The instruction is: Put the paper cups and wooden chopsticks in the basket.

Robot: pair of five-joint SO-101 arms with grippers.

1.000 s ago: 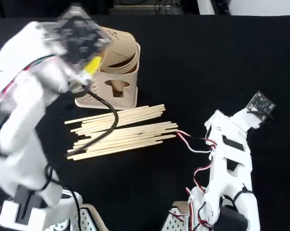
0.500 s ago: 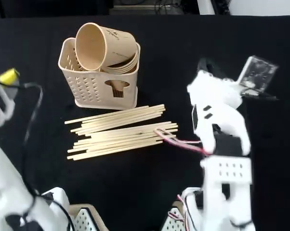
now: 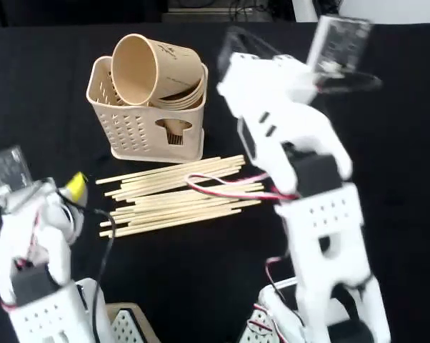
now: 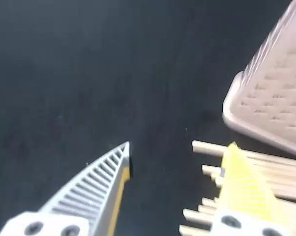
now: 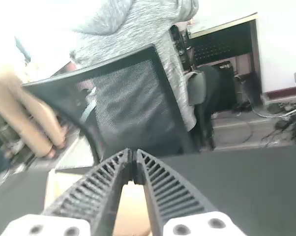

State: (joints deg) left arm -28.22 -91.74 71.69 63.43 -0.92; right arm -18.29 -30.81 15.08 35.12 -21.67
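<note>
Paper cups (image 3: 154,68): nested stack, tilted on its side, sitting in the basket (image 3: 147,132) and sticking out over its rim, open mouth up and outward.

Basket: upright on the black desk (image 3: 393,143), far-left part.

Chopsticks (image 3: 179,194): loose pile lying flat on the desk just in front of the basket, roughly parallel. None in the basket.

Left end effector (image 4: 180,147): released, jaws wide apart, nothing between them. It hangs over bare desk next to the pile; its yellow finger (image 4: 239,182) overlaps the chopstick ends (image 4: 271,172), and a basket corner (image 4: 271,108) is near. Contact with the chopsticks: cannot tell.

Right end effector (image 5: 133,155): clenched, tips pressed together, nothing gripped. Its arm (image 3: 293,157) stands raised beside the basket, above the desk. A mesh office chair (image 5: 133,108) sits beyond the desk edge.
</note>
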